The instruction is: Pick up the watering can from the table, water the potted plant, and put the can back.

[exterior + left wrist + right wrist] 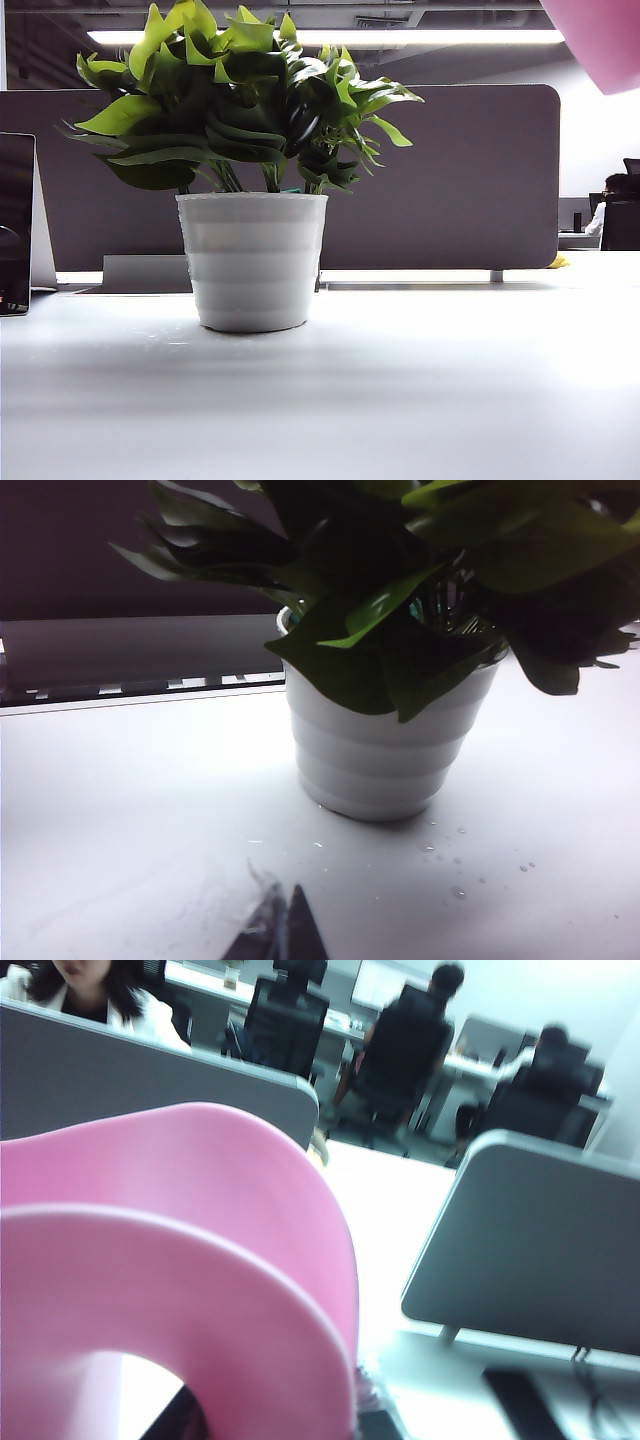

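Tabletop came first: the table [420,390], plain and pale, spread beneath and ahead of both sets of jaws. Behind it ran the dark grey partition panel [470,180], far beyond the jaws of either arm.

Next in size, the potted plant [250,180] stood upright on the table, straight ahead of the left gripper [283,920] and near it. Its white ribbed pot [385,755] rose above those jaws and its leaves spread higher again.

The watering can [170,1270] was off the table. In the exterior view only a pink corner of it [600,40] showed, high up and to the right of the plant, well clear of the leaves. In the right wrist view its pink body curved directly in front of the right gripper [280,1430] and filled the lower left of the picture. Those jaws were almost hidden behind the plastic. They stood partly closed with the can between them, and it hung aloft in their hold.

The left gripper sat low over the table, its two dark fingers drawn together with nothing between them.

Smallest of all, water drops [458,891] dotted the table between the left jaws and the foot of the pot.
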Robot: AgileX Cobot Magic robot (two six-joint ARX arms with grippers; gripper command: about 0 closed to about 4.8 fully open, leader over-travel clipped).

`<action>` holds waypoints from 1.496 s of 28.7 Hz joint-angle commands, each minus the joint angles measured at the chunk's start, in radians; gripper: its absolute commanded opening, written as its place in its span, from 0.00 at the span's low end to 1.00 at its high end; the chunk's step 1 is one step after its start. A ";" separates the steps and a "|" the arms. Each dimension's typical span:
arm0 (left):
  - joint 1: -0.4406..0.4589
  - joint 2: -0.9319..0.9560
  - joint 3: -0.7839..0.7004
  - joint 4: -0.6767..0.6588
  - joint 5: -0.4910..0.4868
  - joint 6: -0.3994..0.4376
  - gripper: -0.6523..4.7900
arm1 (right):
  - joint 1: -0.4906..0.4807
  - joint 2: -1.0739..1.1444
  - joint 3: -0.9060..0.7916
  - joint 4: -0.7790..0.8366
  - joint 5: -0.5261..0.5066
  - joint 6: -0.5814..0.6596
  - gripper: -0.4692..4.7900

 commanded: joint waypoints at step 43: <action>0.000 0.001 0.001 0.006 0.004 0.001 0.11 | -0.156 0.556 -0.632 1.270 -0.209 0.262 0.23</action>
